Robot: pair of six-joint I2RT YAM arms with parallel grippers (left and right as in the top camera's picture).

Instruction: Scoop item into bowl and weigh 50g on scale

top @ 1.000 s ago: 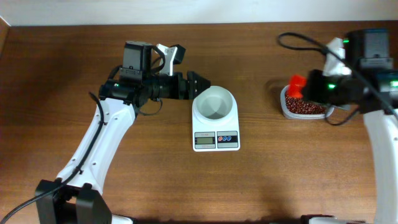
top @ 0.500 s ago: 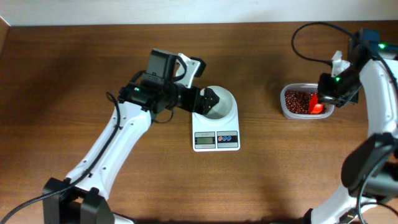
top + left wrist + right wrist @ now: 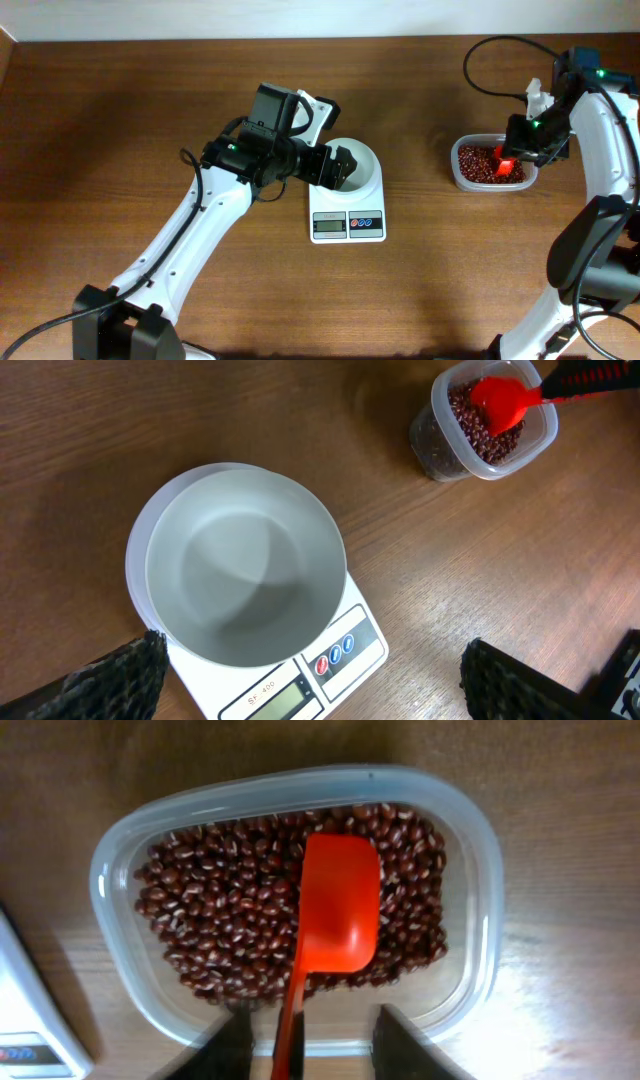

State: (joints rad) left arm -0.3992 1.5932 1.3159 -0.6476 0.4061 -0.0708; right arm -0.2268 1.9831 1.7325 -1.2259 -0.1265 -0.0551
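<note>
Brown table [image 3: 120,120]: wood grain, low sheen; bowl [image 3: 240,570]: white, smooth, matt; scale [image 3: 347,225]: smooth white plastic; tub [image 3: 485,900]: clear plastic, slightly cloudy; scoop [image 3: 340,900]: smooth red plastic; beans [image 3: 220,910]: faintly glossy skins.

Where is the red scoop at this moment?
In the overhead view the red scoop is on the right side, right of the scale; the right gripper's open fingers are around its handle, its head over the beans in the clear tub.

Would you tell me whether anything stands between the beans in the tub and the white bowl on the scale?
Nothing visible does: only bare table lies between the beans and the bowl. The left gripper sits at the bowl's left side, off that path.
</note>
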